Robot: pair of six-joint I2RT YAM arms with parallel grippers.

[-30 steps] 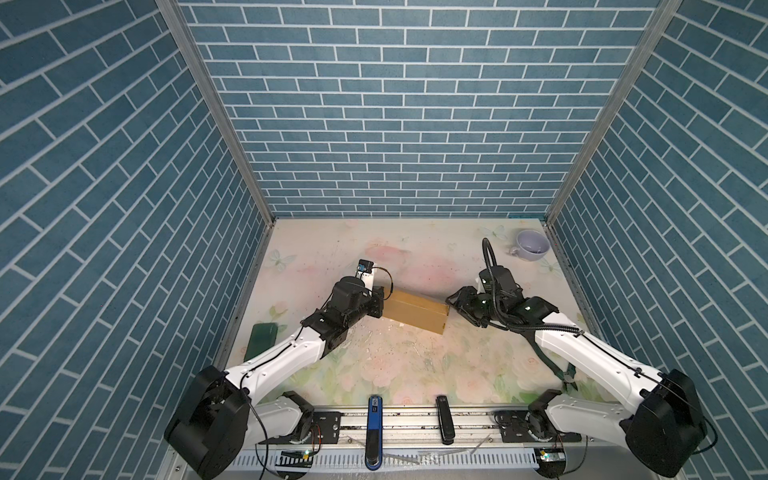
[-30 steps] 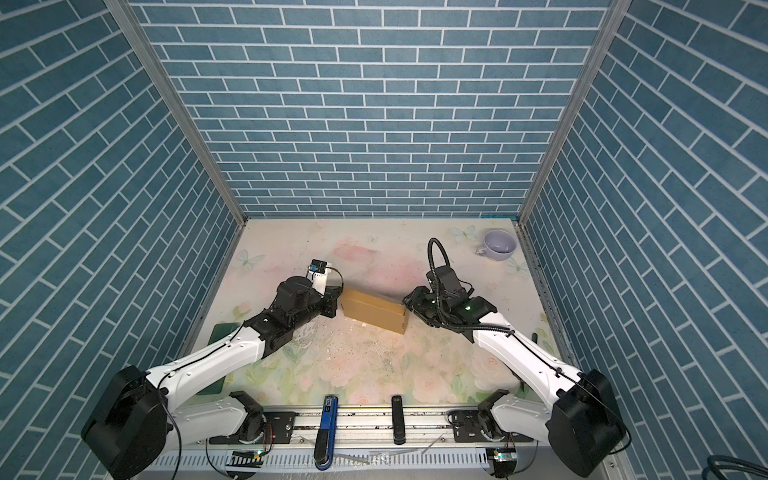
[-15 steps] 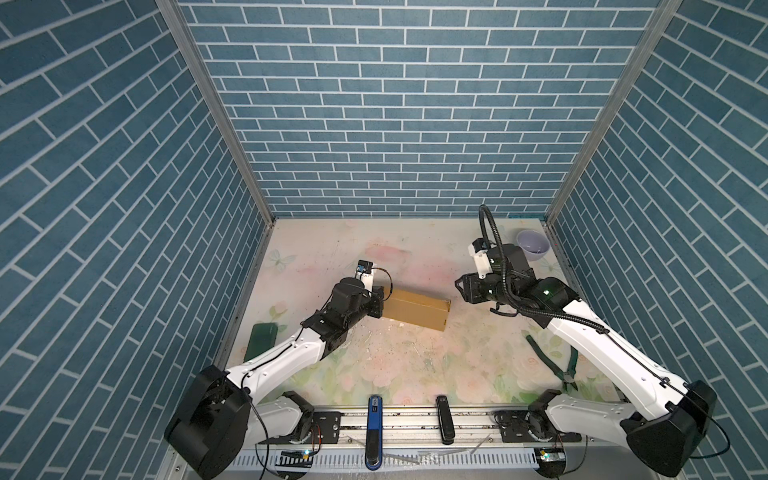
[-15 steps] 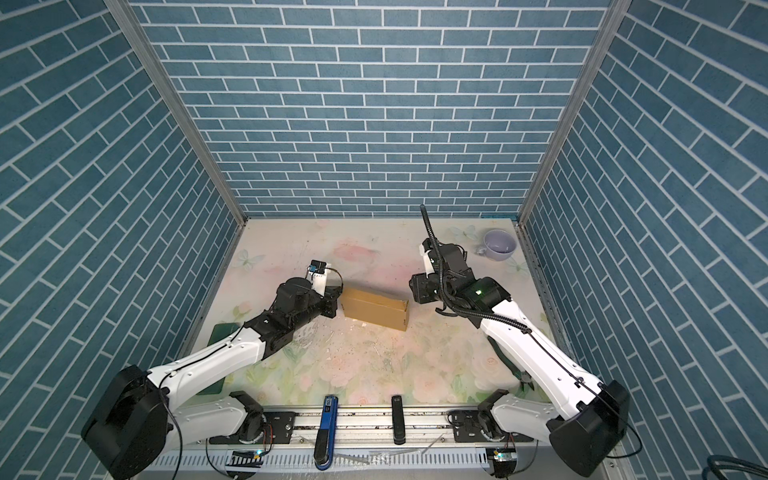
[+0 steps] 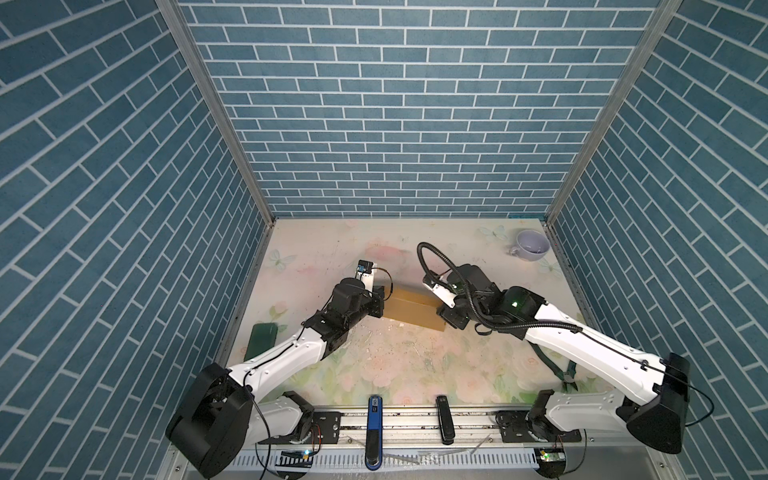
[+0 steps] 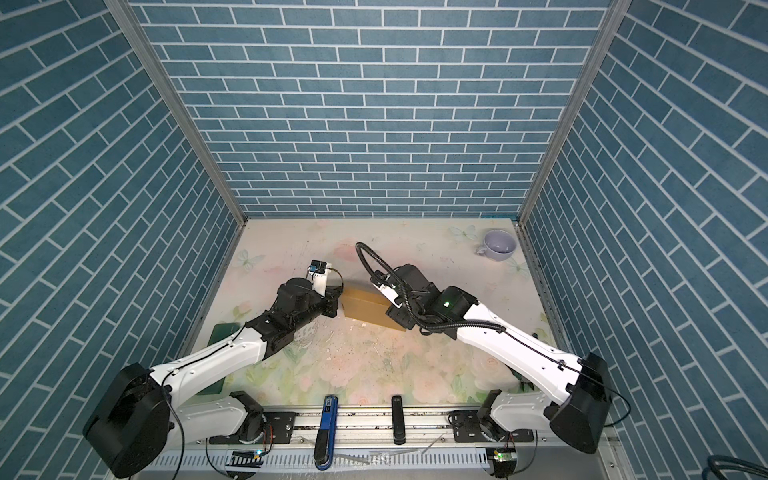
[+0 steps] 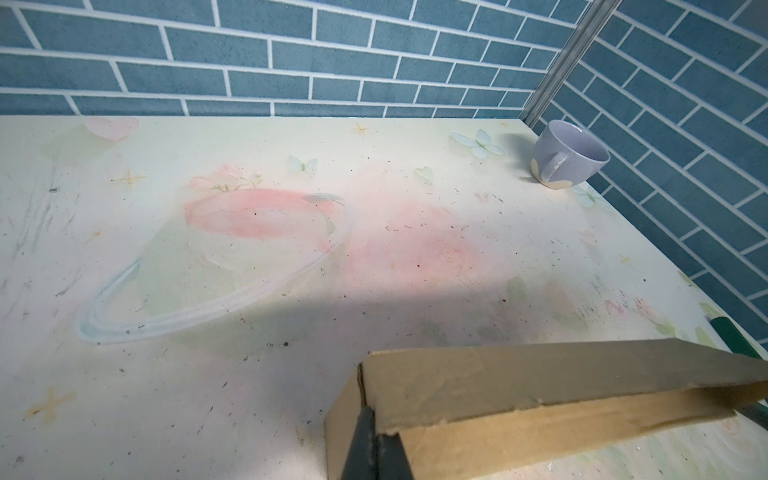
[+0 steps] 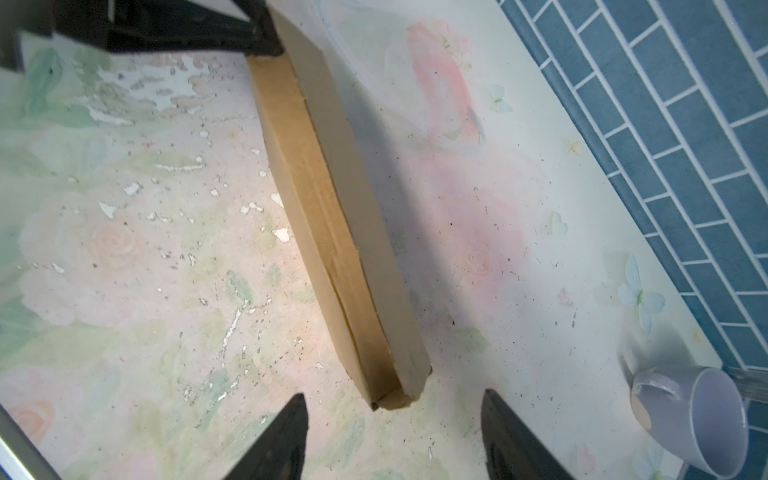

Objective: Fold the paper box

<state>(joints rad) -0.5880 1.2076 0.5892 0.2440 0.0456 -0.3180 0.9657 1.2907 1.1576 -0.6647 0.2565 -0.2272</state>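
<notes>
Table (image 5: pixel 374 365) carries the paper box (image 5: pixel 411 309) mid-table, partly folded with a long side still open and standing on its long edge. Left claw (image 7: pixel 376 436) pinches its left end, probably to keep it upright. Right claw (image 8: pixel 393 397) hangs spread at the right end, not touching.

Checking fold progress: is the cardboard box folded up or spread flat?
Folded up, though only partly: the box forms a slab with a long side still open; no flaps lie spread out.

Blocked at centre of a top view by paper box (image 5: pixel 409 309), pinched at its left end by left gripper (image 5: pixel 383 301), right gripper (image 5: pixel 442 315) spread wide just off its right end. Free to pass over bare tabletop (image 5: pixel 332 241) above. Mug (image 5: pixel 532 246) in upper right corner.
</notes>
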